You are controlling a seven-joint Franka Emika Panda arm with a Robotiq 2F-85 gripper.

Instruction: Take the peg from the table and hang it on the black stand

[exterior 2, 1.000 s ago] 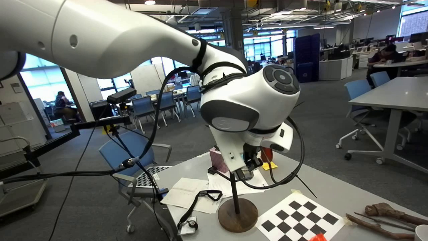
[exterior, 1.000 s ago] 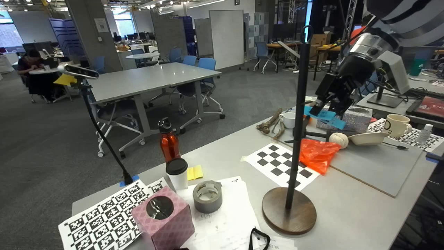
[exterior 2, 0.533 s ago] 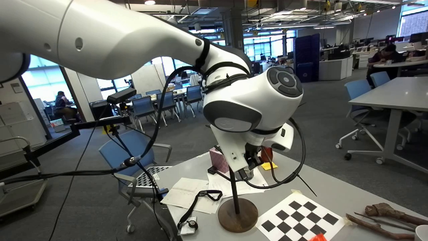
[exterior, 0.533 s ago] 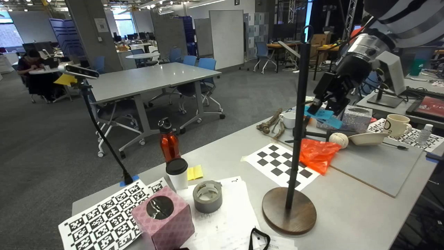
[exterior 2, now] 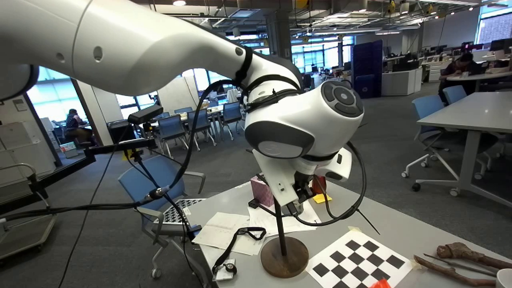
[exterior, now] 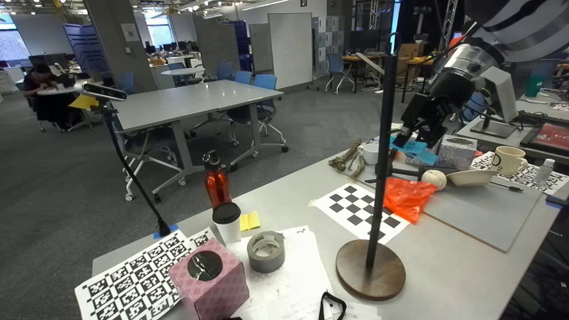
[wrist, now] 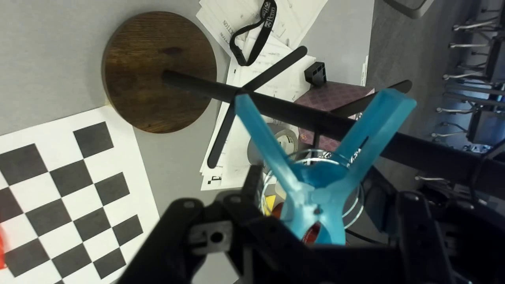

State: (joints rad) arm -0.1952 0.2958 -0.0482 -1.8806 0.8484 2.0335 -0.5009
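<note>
Several blue chairs (exterior: 265, 82) stand beyond the cluttered table (exterior: 449, 266), the end effector (exterior: 417, 140) clamped on the peg (wrist: 309, 197).

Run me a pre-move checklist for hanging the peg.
1. Peg gripped: ok, gripper shut on it.
2. Peg off table: ok, held in the air.
3. Stand upright: ok, base flat on the table.
4. Peg visible in both exterior views: not ok.
5. Peg touching stand: cannot tell, they overlap in the wrist view.
</note>
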